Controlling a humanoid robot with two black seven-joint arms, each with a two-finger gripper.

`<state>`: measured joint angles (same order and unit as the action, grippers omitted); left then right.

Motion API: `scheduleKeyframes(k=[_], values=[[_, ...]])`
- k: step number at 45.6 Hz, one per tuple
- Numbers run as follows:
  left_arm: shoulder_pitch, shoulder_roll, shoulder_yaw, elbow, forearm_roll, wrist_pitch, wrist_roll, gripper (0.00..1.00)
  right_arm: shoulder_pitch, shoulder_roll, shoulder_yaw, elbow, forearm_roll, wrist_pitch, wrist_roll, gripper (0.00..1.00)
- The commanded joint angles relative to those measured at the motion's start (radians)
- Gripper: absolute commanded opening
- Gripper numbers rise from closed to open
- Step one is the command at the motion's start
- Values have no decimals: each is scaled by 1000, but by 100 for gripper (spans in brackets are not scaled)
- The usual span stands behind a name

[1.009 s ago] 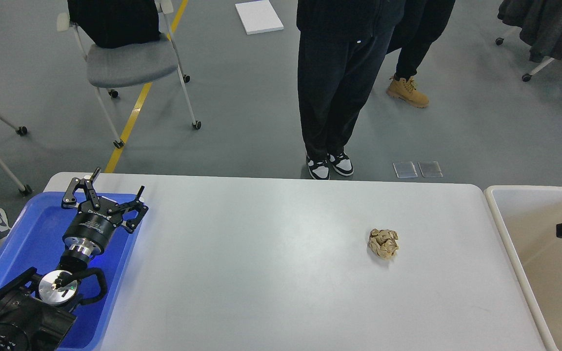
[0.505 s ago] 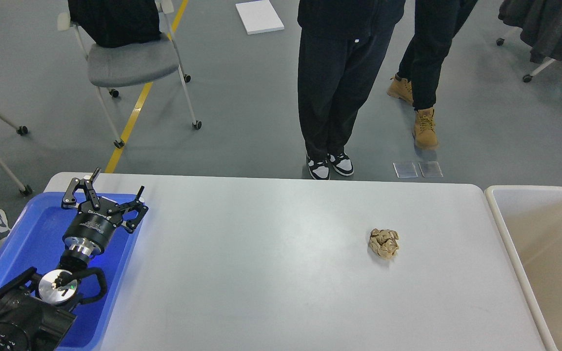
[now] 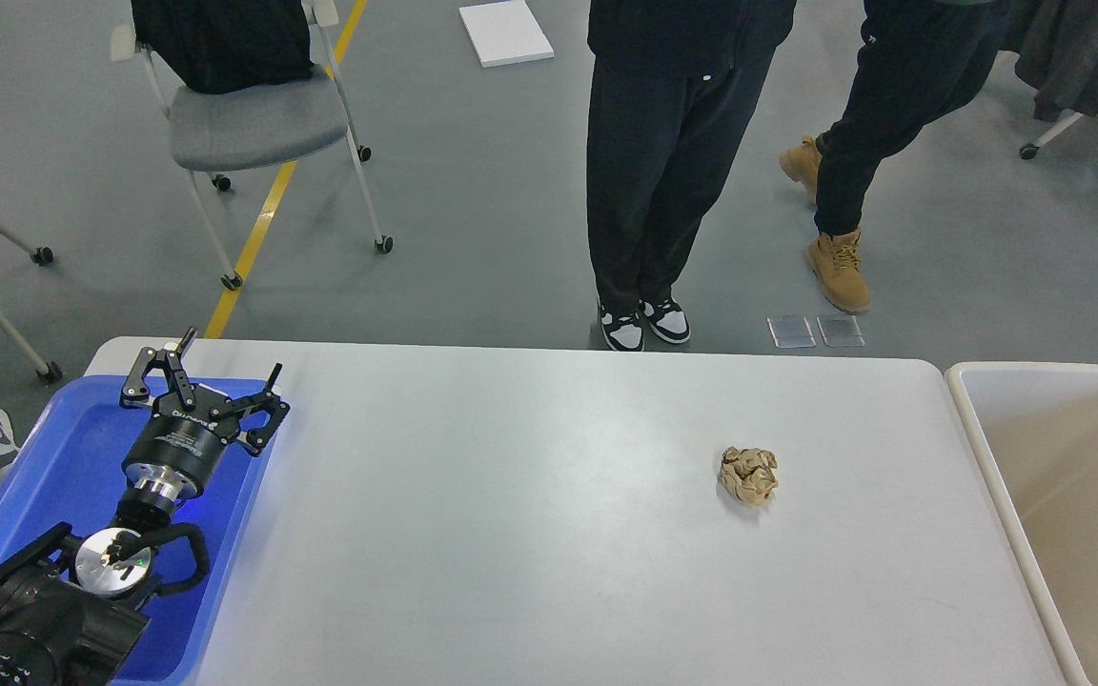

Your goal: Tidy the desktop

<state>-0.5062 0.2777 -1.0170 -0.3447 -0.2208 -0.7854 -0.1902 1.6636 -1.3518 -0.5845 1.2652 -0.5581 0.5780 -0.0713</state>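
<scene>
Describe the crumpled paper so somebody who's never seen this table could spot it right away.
Start at the wide light-grey desktop and look toward its right half, short of the beige bin at the right end. There lies the paper ball, a small crumpled tan wad, the only loose thing on the bare grey surface.

One head view looks forward and steeply down across the desktop, taking in the floor beyond its far edge, from close above.

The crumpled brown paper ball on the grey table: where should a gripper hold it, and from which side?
Grip the crumpled brown paper ball across its middle, coming from above. It lies alone on the light-grey desktop, roughly round, so no side is blocked.
</scene>
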Motion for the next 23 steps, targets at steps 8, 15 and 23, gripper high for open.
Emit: scheduleKeyframes(k=[8, 15, 23], values=[[0, 0, 0, 0, 0, 0, 0, 100, 605, 401, -629, 14, 339, -52, 5, 100], [0, 0, 0, 1, 0, 0, 0, 100, 689, 491, -650, 133, 354, -55, 5, 100], [0, 0, 0, 1, -2, 0, -2, 100, 792, 580, -724, 247, 356, -67, 15, 100]])
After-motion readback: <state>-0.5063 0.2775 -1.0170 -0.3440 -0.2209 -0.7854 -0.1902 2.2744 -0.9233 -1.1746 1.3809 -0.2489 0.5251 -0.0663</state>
